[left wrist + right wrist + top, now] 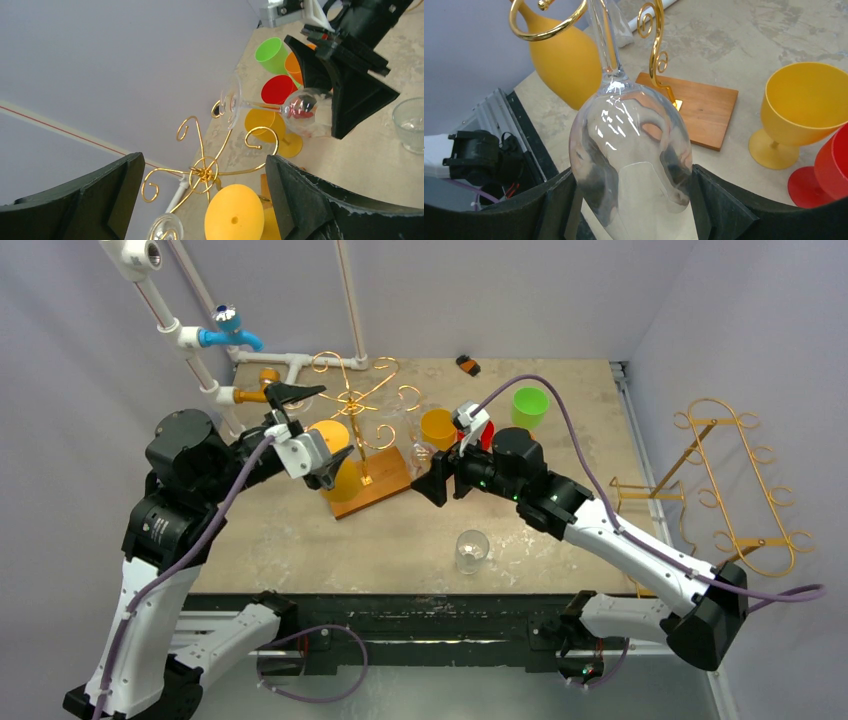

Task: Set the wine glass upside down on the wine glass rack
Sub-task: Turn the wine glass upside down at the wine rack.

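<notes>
My right gripper [631, 172] is shut on the bowl of a clear wine glass [631, 145], foot upward. The stem rises past a gold hook [546, 30] of the rack; I cannot tell whether it rests in it. In the top view the right gripper [432, 478] holds the glass [418, 452] just right of the gold wire rack [360, 400] on its wooden base [385, 485]. My left gripper [310, 435] is open and empty at the rack's left. A yellow glass [234, 212] and a clear one [165, 227] hang from the rack [204, 173].
A clear tumbler [472, 550] stands near the front. Orange [437, 427], red [487, 435] and green [530, 405] cups stand behind the right gripper. A second gold rack [735, 480] lies off the table at right. White pipes [215, 340] stand at the back left.
</notes>
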